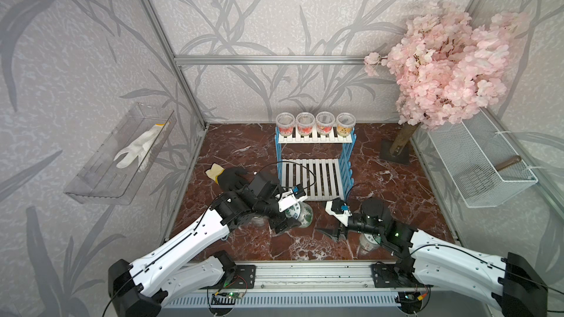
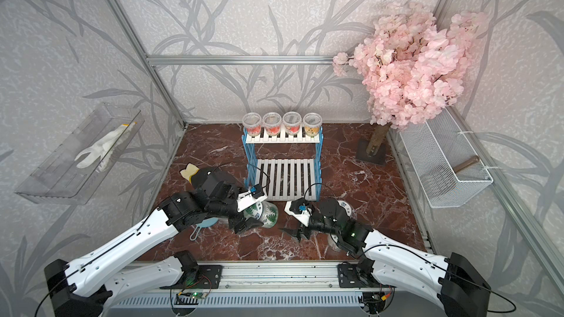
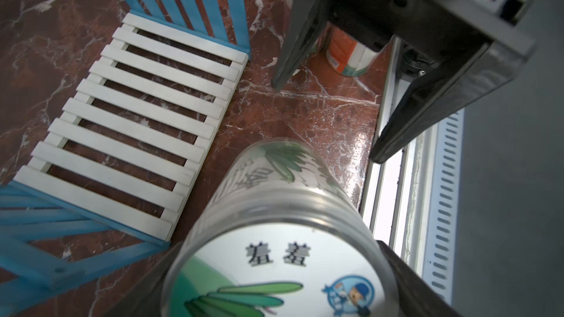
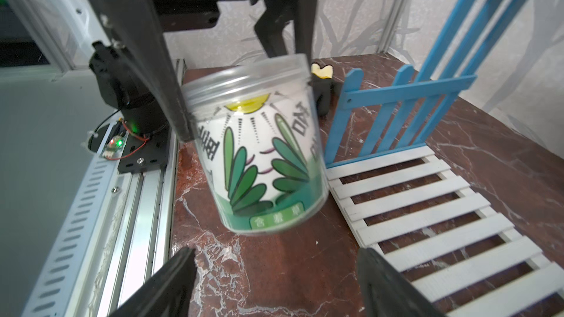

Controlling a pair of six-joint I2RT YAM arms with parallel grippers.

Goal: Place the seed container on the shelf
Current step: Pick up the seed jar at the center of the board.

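The seed container (image 1: 300, 213) (image 2: 266, 213) is a clear tub with a green leaf label. It hangs tilted just in front of the shelf's lower tier, and my left gripper (image 1: 296, 215) (image 3: 274, 263) is shut on it near the lid. The label shows plainly in the right wrist view (image 4: 259, 147). The shelf (image 1: 311, 178) (image 2: 287, 178) (image 3: 137, 126) (image 4: 427, 208) has white slats and blue picket sides. My right gripper (image 1: 328, 233) (image 2: 291, 233) (image 4: 276, 254) stands open and empty on the container's right, a short gap away.
Several small tubs (image 1: 316, 123) fill the shelf's top tier. An orange-labelled tub (image 3: 348, 56) stands under the right arm. A black glove (image 1: 232, 176) lies left of the shelf. A clear wall tray (image 1: 122, 160), a wire basket (image 1: 482, 163) and a pink blossom tree (image 1: 442, 65) line the sides.
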